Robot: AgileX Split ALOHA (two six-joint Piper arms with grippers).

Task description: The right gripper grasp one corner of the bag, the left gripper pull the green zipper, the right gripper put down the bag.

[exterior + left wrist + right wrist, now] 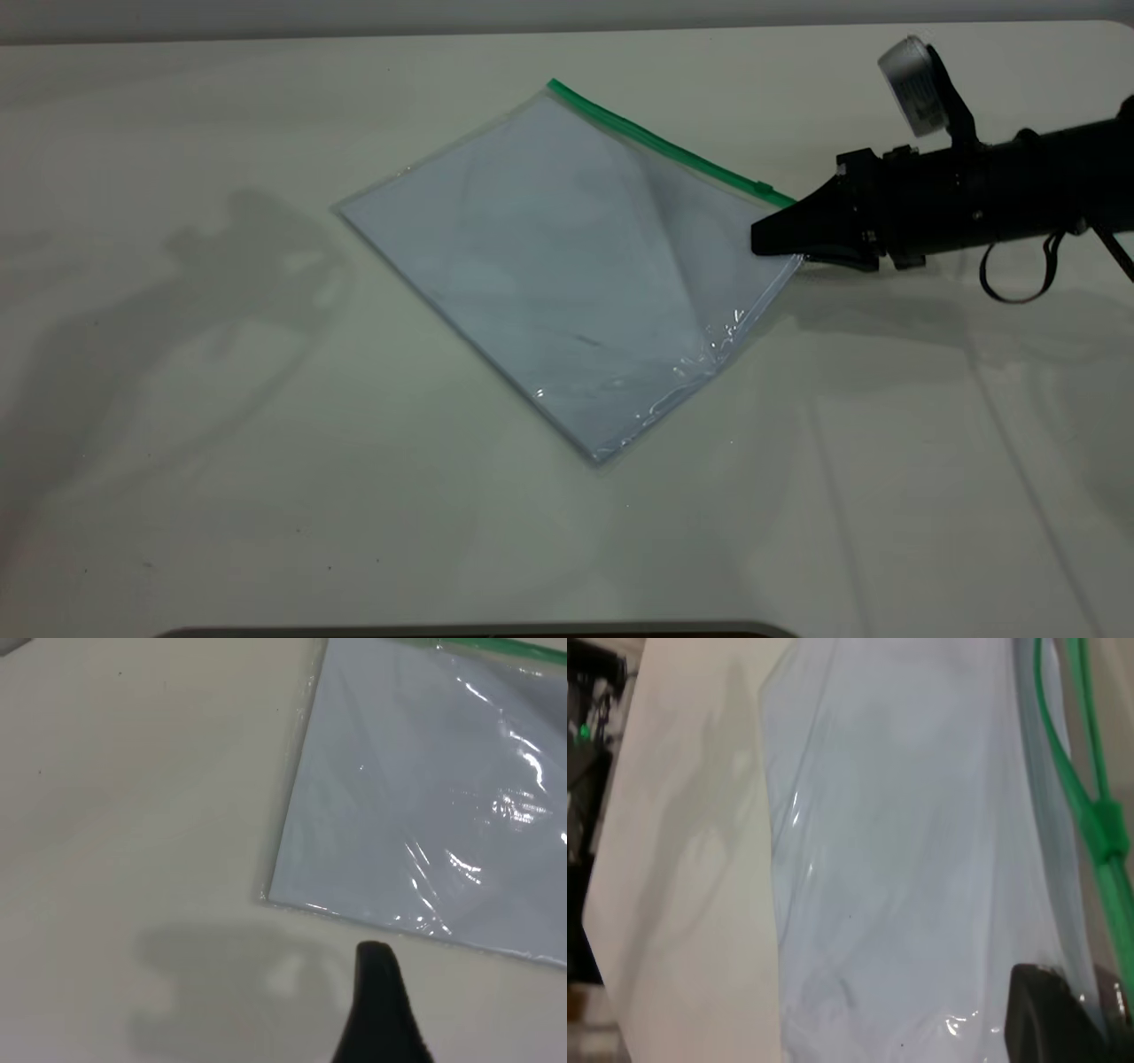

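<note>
My right pincer pinches the bag corner beside the green zipper; film limp, slippery. Left pincer: state unclear.

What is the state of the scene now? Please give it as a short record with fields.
bag: clear pouch with white paper inside, right corner raised off the table
green zipper: strip along far edge, slider near the right corner
right gripper: at the bag's right corner, fingers closed on it
left gripper: above the table near the bag's left corner, not touching the bag
</note>
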